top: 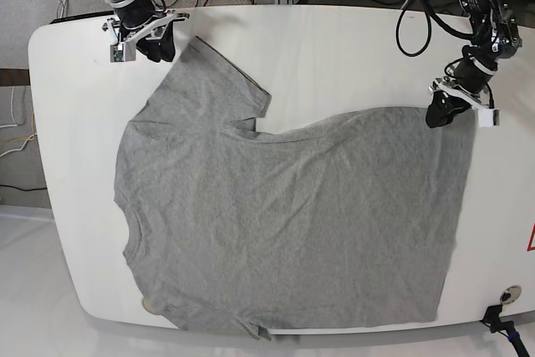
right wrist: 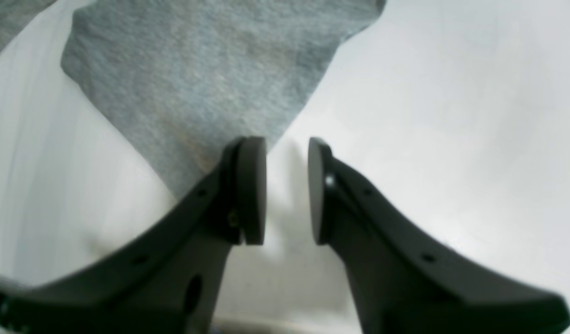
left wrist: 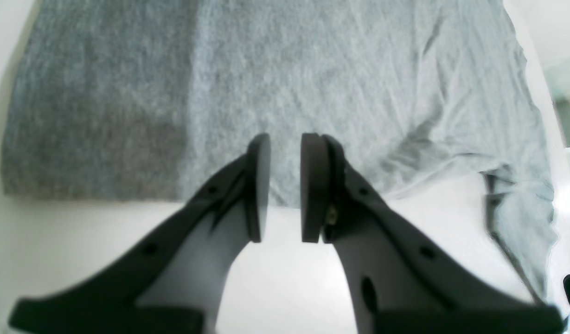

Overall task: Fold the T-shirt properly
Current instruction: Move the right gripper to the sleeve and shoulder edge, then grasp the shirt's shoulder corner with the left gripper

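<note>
The heather-grey T-shirt lies spread flat on the white table, collar to the left and hem to the right. My left gripper hovers at the shirt's far right hem corner. In the left wrist view that gripper is open by a narrow gap over the fabric edge, with nothing between its pads. My right gripper sits just off the tip of the far sleeve. In the right wrist view it is open and empty, the sleeve corner just ahead of its left finger.
Black cables run along the table's back edge. A small round fitting and a cable end sit at the front right corner. A red mark shows at the right edge. Bare white tabletop lies between the two arms.
</note>
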